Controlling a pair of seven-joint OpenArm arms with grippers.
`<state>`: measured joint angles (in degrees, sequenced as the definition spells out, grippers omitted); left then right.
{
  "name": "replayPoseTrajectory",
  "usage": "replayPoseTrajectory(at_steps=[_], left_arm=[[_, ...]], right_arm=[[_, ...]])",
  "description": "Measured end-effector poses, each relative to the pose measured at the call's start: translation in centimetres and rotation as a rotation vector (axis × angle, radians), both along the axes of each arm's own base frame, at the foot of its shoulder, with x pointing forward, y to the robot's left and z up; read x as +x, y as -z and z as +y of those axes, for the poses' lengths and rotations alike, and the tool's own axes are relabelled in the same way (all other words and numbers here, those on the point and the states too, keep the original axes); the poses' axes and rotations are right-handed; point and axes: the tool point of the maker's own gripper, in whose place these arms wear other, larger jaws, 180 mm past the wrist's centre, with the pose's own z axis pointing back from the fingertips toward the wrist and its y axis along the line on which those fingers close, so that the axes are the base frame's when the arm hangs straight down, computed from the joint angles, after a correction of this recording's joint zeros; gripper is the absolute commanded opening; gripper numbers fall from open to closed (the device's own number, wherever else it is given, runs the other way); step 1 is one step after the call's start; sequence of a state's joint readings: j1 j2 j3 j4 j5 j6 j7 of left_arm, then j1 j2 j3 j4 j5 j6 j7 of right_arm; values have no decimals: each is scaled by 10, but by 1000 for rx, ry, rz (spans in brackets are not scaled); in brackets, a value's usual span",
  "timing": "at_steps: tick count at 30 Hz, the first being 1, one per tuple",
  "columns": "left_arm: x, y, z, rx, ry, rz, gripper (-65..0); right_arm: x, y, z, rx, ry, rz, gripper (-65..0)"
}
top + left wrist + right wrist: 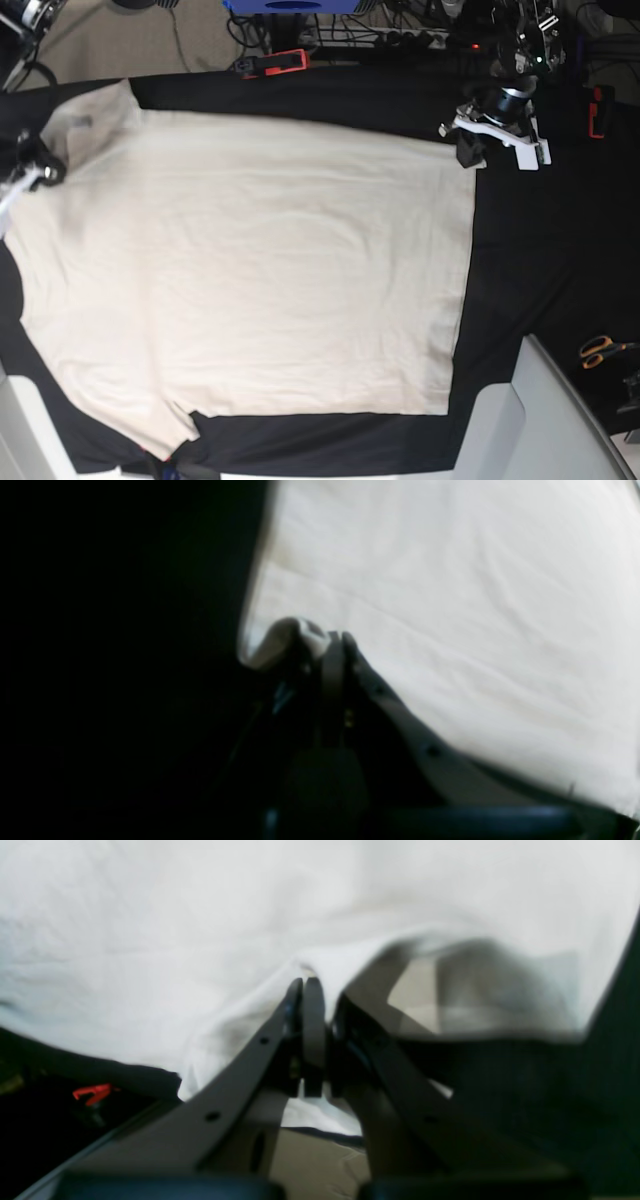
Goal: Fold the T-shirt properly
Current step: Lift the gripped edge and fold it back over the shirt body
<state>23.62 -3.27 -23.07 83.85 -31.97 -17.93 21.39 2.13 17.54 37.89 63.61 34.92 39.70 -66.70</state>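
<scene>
The cream T-shirt (260,280) lies spread flat on the black tablecloth (520,260), sleeves toward the left of the base view and hem toward the right. My left gripper (468,150) sits at the hem's far right corner. In the left wrist view it (336,639) is shut on a small raised fold of the T-shirt (450,605) edge. My right gripper (35,170) is at the far left by the upper sleeve. The right wrist view shows it (306,985) shut on a pinched ridge of the T-shirt (150,940). The collar is not visible.
Orange-handled scissors (600,350) lie on the cloth at the right edge. A red clamp (275,62) grips the table's far edge and another red clamp (597,110) sits at the far right. Pale panels (540,420) flank the near corners. Cables crowd the back.
</scene>
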Motion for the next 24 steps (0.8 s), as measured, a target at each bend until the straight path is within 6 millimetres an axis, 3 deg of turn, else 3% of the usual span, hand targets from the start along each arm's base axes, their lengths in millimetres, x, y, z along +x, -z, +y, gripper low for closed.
replayPoseTrajectory(at_steps=[3,8,12,19,22,24], left_arm=[[8,-5,0,2,-1,-20,-650],[27,-13,0,3,-3,-58,-650],[35,-6,-3,-15,13,-18,-650],[56,-12,-2,-20,10,-45,-650],[67,-18,-1,-19,10,-69,-650],[75,-22,2,6,23,-78,-650]], right_arm=[[26,-13,1,-13,-33,-56,-647],[42,-22,0,-20,-29,-102,-645],[62,-33,-7,-15,-13,-145,-645],[72,-21,-1,10,-30,-111,-645],[94,-25,9,34,-35,-168,-645],[98,-23,11,50,-24,-180,-645]])
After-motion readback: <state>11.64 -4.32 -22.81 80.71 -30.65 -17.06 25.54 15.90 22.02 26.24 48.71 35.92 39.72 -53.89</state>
